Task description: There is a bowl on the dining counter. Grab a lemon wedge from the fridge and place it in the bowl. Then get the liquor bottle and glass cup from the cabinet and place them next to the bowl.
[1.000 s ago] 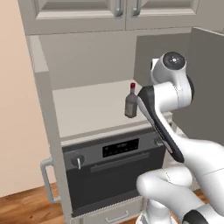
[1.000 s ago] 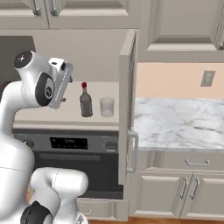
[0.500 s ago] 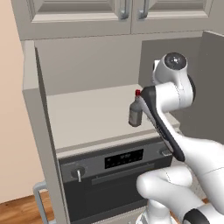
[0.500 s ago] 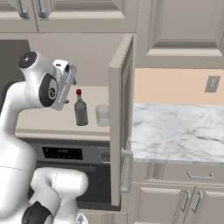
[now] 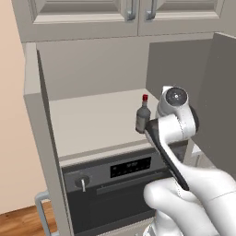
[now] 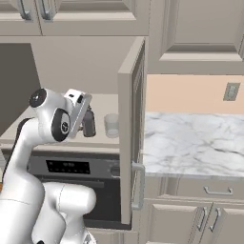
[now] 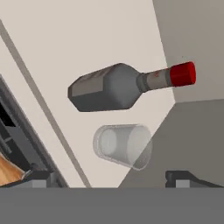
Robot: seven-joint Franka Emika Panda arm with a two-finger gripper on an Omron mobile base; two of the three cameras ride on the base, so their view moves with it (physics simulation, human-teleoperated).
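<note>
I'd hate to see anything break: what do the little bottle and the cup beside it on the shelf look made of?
The liquor bottle looks like dark, opaque grey-brown glass, though its matte finish leaves that open; its cap is glossy red, perhaps plastic. The glass cup looks like clear colourless glass: the shelf shows through its walls.

The robot's glossy white rounded arm [image 5: 184,138] is built of thick, smooth, bulbous shells that meet at dark grey joint rings. A round dark grey cap with a small pale centre closes the upper joint. A long black band runs down one link. At the wrist sits a flat pale grey angular hand block [image 6: 77,110] with dark fittings.
</note>
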